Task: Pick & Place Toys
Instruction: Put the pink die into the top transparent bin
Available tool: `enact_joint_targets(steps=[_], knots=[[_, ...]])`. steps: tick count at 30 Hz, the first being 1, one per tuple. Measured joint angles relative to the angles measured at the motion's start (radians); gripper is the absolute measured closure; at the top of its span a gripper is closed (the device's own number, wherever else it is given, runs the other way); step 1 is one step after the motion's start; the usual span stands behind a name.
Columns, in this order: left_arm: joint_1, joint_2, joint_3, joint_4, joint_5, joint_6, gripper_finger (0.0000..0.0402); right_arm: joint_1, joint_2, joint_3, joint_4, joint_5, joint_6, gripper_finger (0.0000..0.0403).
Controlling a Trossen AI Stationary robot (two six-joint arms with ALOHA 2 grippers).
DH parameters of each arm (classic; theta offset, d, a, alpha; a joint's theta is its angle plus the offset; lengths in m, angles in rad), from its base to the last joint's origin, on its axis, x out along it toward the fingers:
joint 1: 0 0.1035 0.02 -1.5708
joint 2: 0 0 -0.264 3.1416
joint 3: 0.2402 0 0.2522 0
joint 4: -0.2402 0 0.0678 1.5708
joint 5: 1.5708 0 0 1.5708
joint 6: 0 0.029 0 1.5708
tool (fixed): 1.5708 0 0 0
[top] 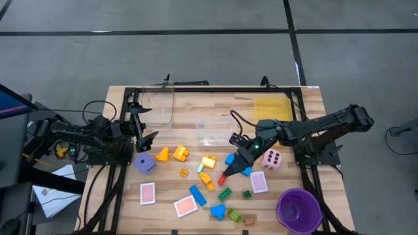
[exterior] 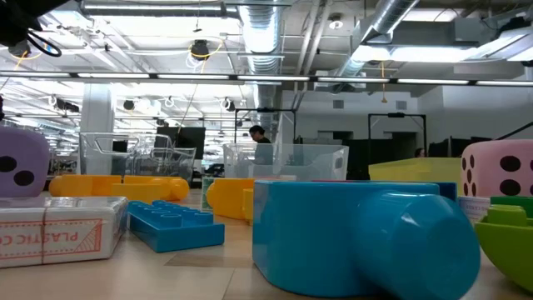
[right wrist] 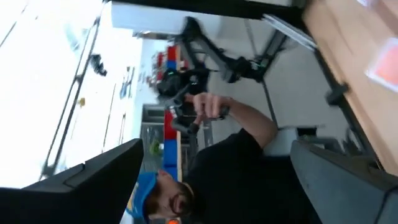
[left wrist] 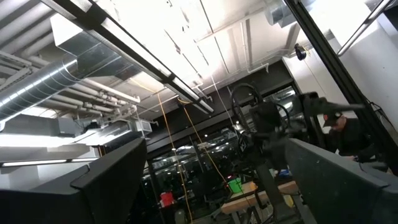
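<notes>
Small plastic building bricks (top: 208, 161) in yellow, orange, blue, red and green lying scattered mid-counter, purple dotted die (top: 145, 162) sitting leftward, pink dotted die (top: 272, 158) sitting rightward, pink-backed cards (top: 147, 192) lying flat nearby

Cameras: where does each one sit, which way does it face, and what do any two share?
High: overhead, straight down on the table; both arms.
Low: tabletop level, facing the room; part of the left arm.
Left wrist: tilted up at the ceiling past its open fingers.
Right wrist: sideways, past open fingers, at a person.
High and low share the pink die.
</notes>
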Motion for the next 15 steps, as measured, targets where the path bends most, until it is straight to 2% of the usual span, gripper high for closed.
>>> enact_joint_targets(steps=[5, 13, 15], knots=[[0.0, 0.0, 0.0, -0.002, 0.0, 0.0, 0.0024, -0.004, 0.0, 0.0, 0.007, 0.012, -0.086, 0.0004], [0.0, 0.0, 0.0, -0.003, 0.0, -0.014, 0.0024, -0.004, 0.0, 0.0, 0.007, 0.019, -0.094, 0.0005], [0.0, 0.0, 0.0, -0.003, 0.0, -0.031, 0.0024, -0.003, 0.0, 0.0, 0.007, 0.082, -0.102, 0.0005]])
